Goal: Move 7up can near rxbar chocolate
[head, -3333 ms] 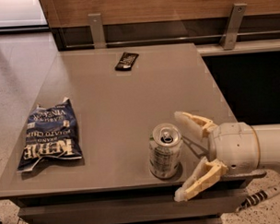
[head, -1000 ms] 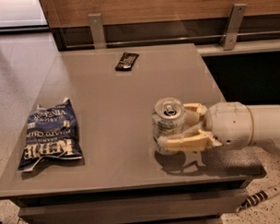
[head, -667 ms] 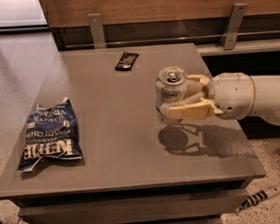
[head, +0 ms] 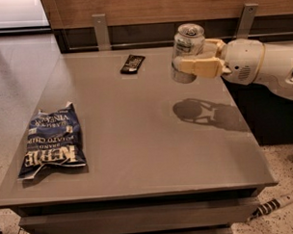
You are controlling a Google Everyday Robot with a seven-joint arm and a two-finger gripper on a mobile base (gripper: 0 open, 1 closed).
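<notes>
7up can [head: 187, 52] held upright above the counter [head: 137, 138]
arm level from the right; gripper [head: 185, 57] fingers [head: 200, 67] clamp it, near the rxbar [head: 132, 63]

White arm [head: 275, 68] extended from right, gripper [head: 188, 58] held aloft, fingers [head: 200, 67] closed around 7up can [head: 188, 38]

The pincer [head: 185, 59] grips the 7up can [head: 188, 38] above the far right part of the desk [head: 138, 153]. Its near finger [head: 200, 66] crosses the can's lower half and covers the label there, and the far finger is mostly behind the can. The arm [head: 275, 68] runs off the right edge. The print on the rxbar chocolate [head: 132, 63] is too small to read.
</notes>
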